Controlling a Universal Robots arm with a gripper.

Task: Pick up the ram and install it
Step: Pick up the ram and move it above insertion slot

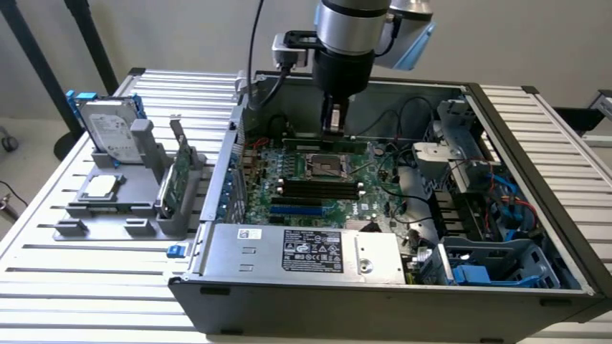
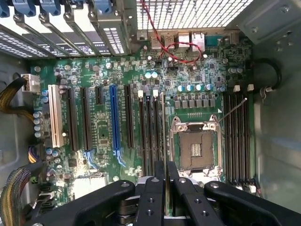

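Note:
My gripper [image 1: 333, 127] hangs inside the open computer case [image 1: 535, 179], above the motherboard [image 1: 373, 197]. It is shut on the ram [image 1: 320, 142], a long thin green stick held level by its top edge. In the wrist view the ram [image 2: 162, 127] shows edge-on as a thin line running out from between the black fingers [image 2: 153, 188]. There my gripper [image 2: 166, 165] lines the ram up with the black memory slots [image 2: 149, 136] beside the CPU socket [image 2: 195, 148]. I cannot tell whether the stick touches a slot. More black slots [image 2: 237, 136] lie on the socket's other side.
A grey holder [image 1: 125, 215] on the slatted table at the exterior view's left carries a silver hard drive [image 1: 107, 132] and a green card [image 1: 174, 179]. The power supply [image 1: 306, 251] fills the case front. Cables and a drive cage [image 1: 478, 215] crowd the exterior view's right. A blue expansion slot [image 2: 114, 122] stands near the memory slots.

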